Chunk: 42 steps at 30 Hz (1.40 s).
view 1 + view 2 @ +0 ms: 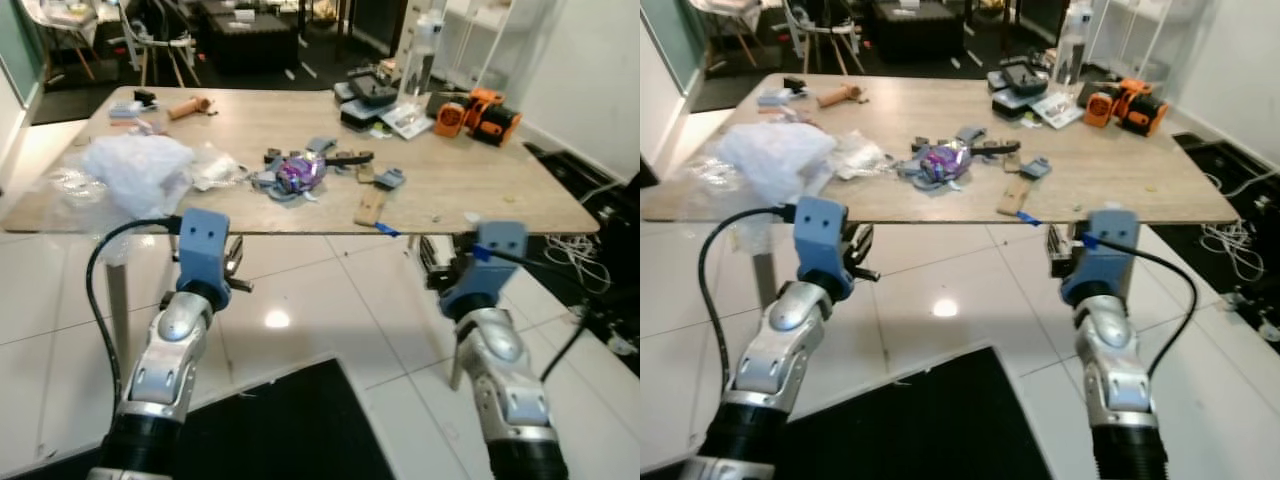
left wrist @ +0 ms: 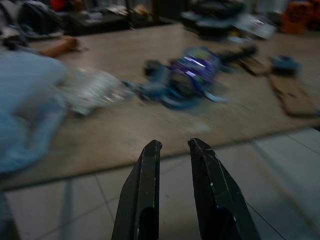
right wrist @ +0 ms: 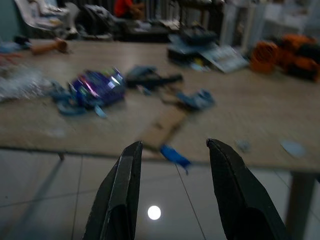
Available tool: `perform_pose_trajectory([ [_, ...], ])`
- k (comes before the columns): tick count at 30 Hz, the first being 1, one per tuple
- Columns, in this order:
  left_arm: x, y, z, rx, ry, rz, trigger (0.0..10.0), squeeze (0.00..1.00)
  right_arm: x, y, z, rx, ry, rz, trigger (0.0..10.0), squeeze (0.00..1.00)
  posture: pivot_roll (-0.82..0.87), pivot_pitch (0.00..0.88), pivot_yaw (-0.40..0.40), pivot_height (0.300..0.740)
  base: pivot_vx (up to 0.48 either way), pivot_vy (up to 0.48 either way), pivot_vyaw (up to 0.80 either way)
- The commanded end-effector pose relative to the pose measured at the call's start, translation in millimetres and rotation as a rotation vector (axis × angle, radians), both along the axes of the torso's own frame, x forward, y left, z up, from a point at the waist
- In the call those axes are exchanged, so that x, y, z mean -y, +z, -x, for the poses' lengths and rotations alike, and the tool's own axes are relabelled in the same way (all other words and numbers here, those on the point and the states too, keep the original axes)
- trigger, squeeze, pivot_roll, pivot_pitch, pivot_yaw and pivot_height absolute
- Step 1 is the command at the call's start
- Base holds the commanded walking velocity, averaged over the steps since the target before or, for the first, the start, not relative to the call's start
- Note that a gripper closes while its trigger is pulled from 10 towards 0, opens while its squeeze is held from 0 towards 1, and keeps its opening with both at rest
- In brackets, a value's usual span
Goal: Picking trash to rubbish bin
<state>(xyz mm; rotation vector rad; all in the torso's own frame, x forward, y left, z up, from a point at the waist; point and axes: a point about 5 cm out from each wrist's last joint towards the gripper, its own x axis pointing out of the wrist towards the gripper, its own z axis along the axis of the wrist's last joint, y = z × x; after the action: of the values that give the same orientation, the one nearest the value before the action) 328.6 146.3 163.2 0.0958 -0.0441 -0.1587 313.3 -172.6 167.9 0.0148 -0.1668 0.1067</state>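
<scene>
You hadn't picked anything yet: left gripper nearly closed, right gripper spread, both empty, purple wrapper at twelve o'clock on the table.

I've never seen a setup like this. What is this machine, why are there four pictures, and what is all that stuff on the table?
It is a walking humanoid robot with two silver arms. Two pictures come from cameras in its head, looking down at its own arms; the other two come from a camera on each wrist, looking along that arm's two black fingers.

The left end effector has its fingers close together with a narrow gap; the right end effector is open. Both hover in front of the table's near edge and hold nothing.

On the wooden table lie a crumpled white plastic bag, a shiny purple wrapper among blue-grey scraps, a strip of cardboard, an orange power tool and a clear bottle.
</scene>
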Motion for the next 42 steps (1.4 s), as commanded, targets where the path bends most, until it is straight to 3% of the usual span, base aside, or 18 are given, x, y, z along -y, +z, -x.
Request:
perform_pose_trajectory([
  [1,-9.7,-0.8,0.5,0.005,0.053,-0.011,10.0,0.0,-9.8,-2.8,2.0,-0.013,0.037,0.012,10.0,0.0,-0.1,0.061,-0.026,0.74,0.42,0.0,0.0],
  [9,-14.7,7.6,-1.8,0.042,0.075,-0.031,10.0,0.0,-15.8,-6.4,4.3,-0.018,0.078,0.016,10.0,0.0,-0.1,0.04,-0.021,0.74,0.415,0.0,0.7],
  [18,-28.6,22.9,-8.5,0.107,0.199,-0.03,10.0,0.0,-20.5,-1.6,2.5,-0.007,0.157,0.024,10.0,0.0,-0.1,0.035,-0.022,0.74,0.412,0.0,0.8],
  [24,-26.1,22.2,-7.6,0.102,0.184,-0.026,10.0,0.0,-22.3,-0.4,1.6,-0.003,0.186,0.019,10.0,0.0,-0.1,0.043,-0.026,0.74,0.411,0.0,0.75],
  [30,-16.1,21.1,-6.0,0.101,0.144,-0.002,10.0,0.0,-28.0,4.2,2.7,0.019,0.242,0.012,10.0,0.0,-0.1,0.042,-0.028,0.74,0.408,0.0,0.0],
  [42,-0.6,22.3,-2.2,0.123,0.041,0.043,10.0,0.0,-26.1,7.8,7.5,0.061,0.188,0.039,10.0,0.0,-0.11,0.054,-0.023,0.74,0.227,0.0,0.0],
])
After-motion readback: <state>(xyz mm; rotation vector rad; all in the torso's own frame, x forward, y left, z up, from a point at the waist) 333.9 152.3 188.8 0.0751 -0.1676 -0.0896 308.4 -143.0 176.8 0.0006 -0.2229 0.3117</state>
